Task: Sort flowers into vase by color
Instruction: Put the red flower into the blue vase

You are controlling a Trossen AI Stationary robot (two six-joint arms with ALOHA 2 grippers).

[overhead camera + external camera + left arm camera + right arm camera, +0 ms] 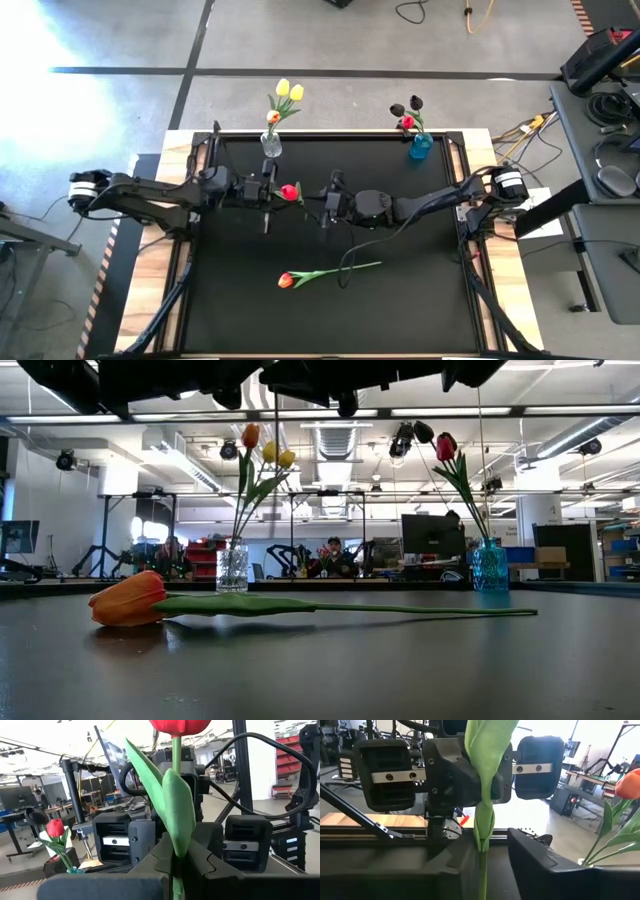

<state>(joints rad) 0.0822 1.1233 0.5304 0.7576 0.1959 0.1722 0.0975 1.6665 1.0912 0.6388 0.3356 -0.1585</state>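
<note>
My left gripper is shut on a red tulip above the middle of the black table. The tulip stands upright, its red head on top. My right gripper faces it from the right and is open, with its fingers on either side of the lower stem. An orange tulip lies flat on the table nearer the front. At the far edge, a clear vase holds yellow and orange tulips. A blue vase holds red and dark ones. My left gripper pinches the red tulip between its two fingers at mid-stem, where the green leaf wraps it. The fingers come level from the table's left and lie across the stem. The tulip is upright and lifted clear, with its head above the fingers and its stem hanging below.
The lying orange tulip has its stem pointing right, below my right arm. The clear vase and the blue vase stand apart at the far edge. Pale wooden borders flank the black mat.
</note>
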